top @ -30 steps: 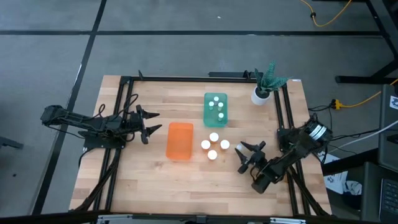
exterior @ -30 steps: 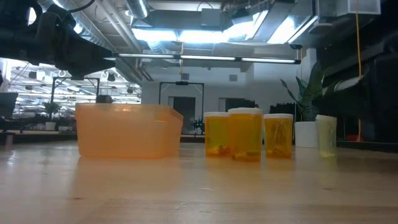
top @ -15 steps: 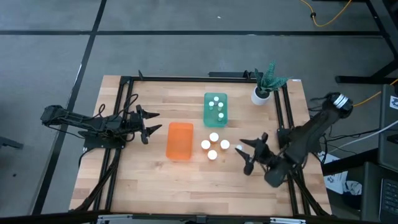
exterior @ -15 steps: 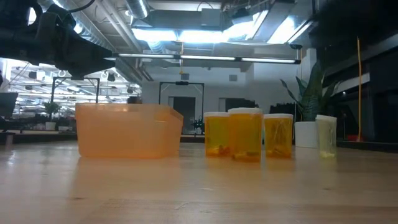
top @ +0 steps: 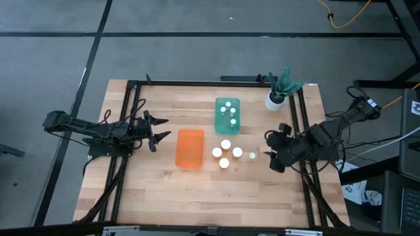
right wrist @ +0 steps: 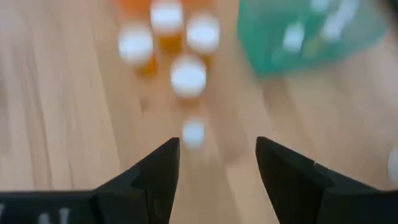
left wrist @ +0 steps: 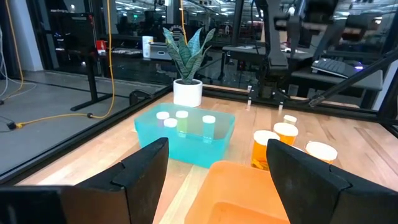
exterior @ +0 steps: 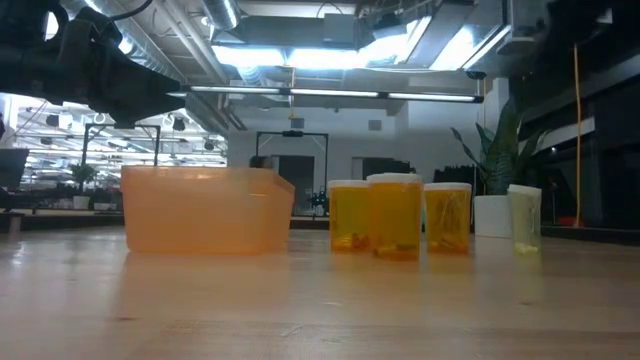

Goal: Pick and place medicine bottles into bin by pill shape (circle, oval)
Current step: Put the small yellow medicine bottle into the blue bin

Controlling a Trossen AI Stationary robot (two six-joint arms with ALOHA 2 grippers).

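Four wide white-capped amber bottles (top: 225,152) stand in a cluster right of the orange bin (top: 189,148). In the low view they show as amber bottles (exterior: 395,215). A narrow green-tinted bottle (top: 252,156) stands alone right of them and also shows in the right wrist view (right wrist: 193,132). The teal bin (top: 228,115) holds several narrow bottles. My right gripper (top: 269,151) is open, just right of the lone bottle and pointing at it. My left gripper (top: 163,129) is open, left of the orange bin.
A white plant pot (top: 275,99) stands at the far right, to the right of the teal bin. Black frame rails run along the table's left, right and far edges. Bare wood lies along the near side of the table.
My right gripper has gone from the near side of the lone narrow bottle toward the table's far and right edges and has turned, so it now faces the bottle from the right. The bottle has stayed in place.
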